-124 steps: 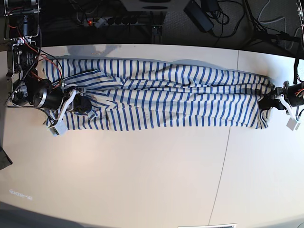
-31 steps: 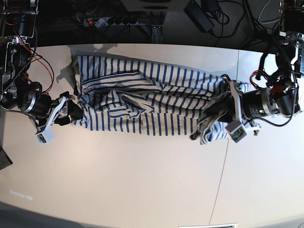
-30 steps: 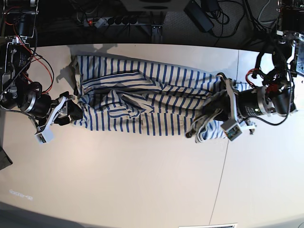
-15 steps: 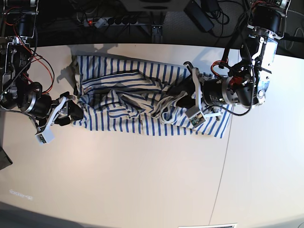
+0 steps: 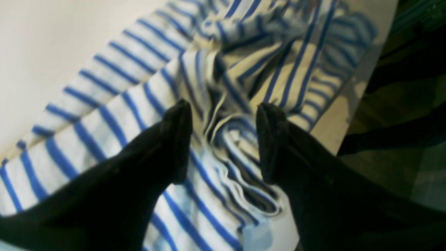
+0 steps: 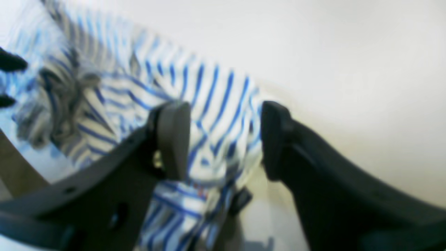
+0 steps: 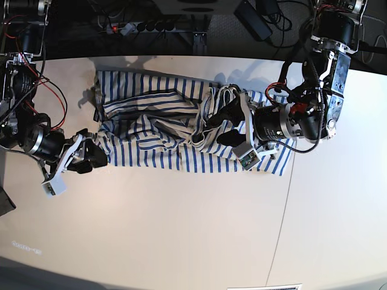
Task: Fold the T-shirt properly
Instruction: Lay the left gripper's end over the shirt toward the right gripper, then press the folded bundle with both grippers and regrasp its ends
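A pale table (image 7: 181, 229) with one seam fills the view. Behind its far edge, a power strip (image 7: 142, 26) and cables (image 7: 284, 24) lie on dark floor.

Pale table (image 7: 181, 229); probably cables (image 7: 266, 24) behind.

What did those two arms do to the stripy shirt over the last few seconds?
The left claw dragged its end of the T-shirt across the table toward the other end, doubling the cloth over. Its jaws now stand apart over the bunched fabric, apparently having let go. The right claw slid slightly back at its end, jaws open. The shirt's far edge shifted too.
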Tool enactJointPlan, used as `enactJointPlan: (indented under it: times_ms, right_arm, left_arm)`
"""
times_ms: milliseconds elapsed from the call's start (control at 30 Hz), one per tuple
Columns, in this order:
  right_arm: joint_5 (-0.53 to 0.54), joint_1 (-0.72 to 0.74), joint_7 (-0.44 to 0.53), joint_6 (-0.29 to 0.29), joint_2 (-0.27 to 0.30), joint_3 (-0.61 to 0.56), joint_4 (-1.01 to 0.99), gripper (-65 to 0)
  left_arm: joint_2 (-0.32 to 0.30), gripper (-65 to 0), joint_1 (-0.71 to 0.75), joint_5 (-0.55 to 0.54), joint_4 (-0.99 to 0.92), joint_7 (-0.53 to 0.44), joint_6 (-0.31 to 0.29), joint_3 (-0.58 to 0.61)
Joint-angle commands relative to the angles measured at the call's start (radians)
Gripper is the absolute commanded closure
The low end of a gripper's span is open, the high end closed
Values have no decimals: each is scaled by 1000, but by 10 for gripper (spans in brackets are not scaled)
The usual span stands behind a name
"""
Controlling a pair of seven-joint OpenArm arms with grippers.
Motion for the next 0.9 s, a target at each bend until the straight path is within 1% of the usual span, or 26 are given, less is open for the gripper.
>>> enactJointPlan:
  times_ms: [0,33,67,133,233,300,367,467,533,600,733,867]
  right_arm:
    - [16,38,17,78,5,8,19,-203]
    - [15,55,16,79,-6,8,18,-91]
    - [8,68,16,79,-20,6,18,0]
    - [5,80,19,79,-52,-2,14,0]
    - [5,78,17,79,-105,-48,-6,0]
    - [-14,78,17,79,-130,-101,-34,0]
    - [-69,76,18,79,-141,-153,-62,0]
    - [-169,64,47,79,-141,-188,-101,0]
    - [-202,55,49,78,-136,-187,-126,0]
    - [-195,31,48,77,-123,-186,-133,0]
    - [-137,-49,47,79,-111,-187,-133,0]
    - [-137,-96,97,77,-111,-186,-132,0]
  left_arm:
    - [-5,-270,-16,-18,16,-23,-7,-12]
    - [-6,-241,-16,-18,16,-23,-7,-23]
    - [-7,-212,-16,-18,16,-23,-7,-34]
    - [-10,-175,-16,-18,16,-23,-7,-57]
    - [-21,-146,-16,-19,16,-26,-7,-96]
    - [-38,-145,-16,-23,16,-31,-7,-108]
    - [-57,-145,-15,-23,16,-30,-7,-107]
    - [-79,-146,-16,-22,16,-30,-7,-108]
    - [-89,-146,-15,-22,16,-30,-7,-108]
    - [-93,-146,-15,-21,16,-30,-7,-108]
    - [-93,-146,-16,-21,15,-35,-7,-108]
    - [-92,-146,-16,-18,15,-43,-7,-108]
